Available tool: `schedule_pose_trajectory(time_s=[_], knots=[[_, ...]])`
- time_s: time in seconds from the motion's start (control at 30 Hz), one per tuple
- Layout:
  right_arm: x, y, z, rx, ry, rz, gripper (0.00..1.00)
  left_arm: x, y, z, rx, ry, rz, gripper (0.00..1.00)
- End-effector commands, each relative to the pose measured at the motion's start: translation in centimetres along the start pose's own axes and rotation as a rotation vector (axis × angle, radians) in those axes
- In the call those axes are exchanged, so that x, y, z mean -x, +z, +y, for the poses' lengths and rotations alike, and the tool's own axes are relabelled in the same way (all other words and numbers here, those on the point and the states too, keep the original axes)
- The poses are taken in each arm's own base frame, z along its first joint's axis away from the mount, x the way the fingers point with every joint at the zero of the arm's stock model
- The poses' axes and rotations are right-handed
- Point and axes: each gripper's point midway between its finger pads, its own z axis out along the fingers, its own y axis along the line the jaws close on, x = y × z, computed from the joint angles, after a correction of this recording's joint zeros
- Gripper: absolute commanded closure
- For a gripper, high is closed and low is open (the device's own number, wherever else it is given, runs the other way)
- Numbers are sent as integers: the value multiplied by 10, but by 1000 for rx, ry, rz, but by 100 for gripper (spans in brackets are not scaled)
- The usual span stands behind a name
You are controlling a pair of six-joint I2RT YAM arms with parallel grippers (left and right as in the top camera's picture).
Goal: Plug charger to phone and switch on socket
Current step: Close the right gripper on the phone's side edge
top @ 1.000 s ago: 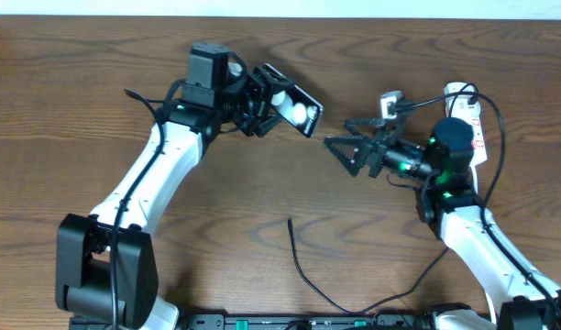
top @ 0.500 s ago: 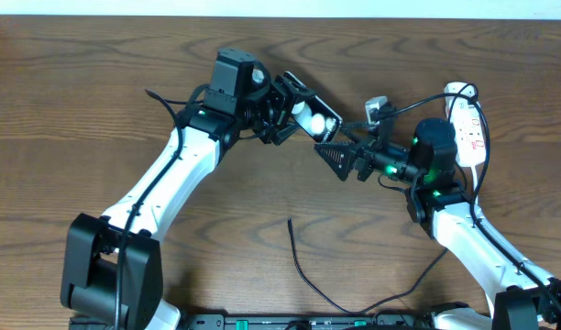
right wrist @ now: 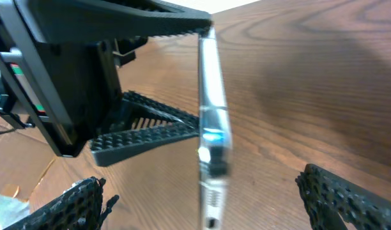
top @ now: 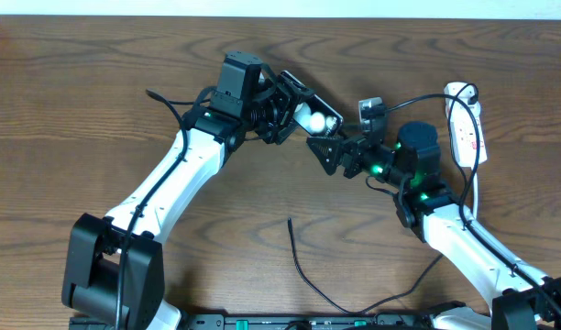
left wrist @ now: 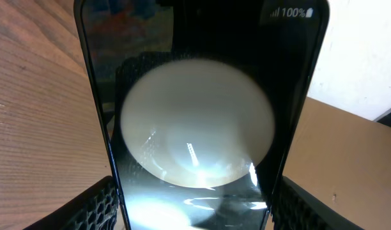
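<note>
The phone (top: 315, 114) is clamped in the left pincer (top: 294, 108); a handover seems meant, so the spread right pincer (top: 322, 154) must be closed.

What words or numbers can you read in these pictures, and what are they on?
"100%": small white text at the top corner of the screen of the phone, seen from the left wrist.
Red markings on the socket: too small to read from overhead.
Nothing else in the pictures can be read.
</note>
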Motion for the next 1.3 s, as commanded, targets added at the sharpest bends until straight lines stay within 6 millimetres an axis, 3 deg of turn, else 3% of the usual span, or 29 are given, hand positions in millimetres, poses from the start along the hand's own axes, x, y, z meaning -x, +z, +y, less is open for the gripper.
schedule_pose_trajectory(time_s=[0.0,0.47,0.73,0.9,1.27], knots=[[5,5,0,-40,-5,-27,4,-5,-3,-15,-31,17,-1,93],[8,5,-9,-98,32,-51,5,-32,7,-15,-20,50,47,92],[8,5,-9,-97,32,-50,35,-37,9,-15,-18,56,57,93],[8,5,-9,-98,32,-50,38,-42,8,-16,-21,57,87,92],[8,5,-9,-98,32,-49,76,-43,8,-11,-5,52,88,93]])
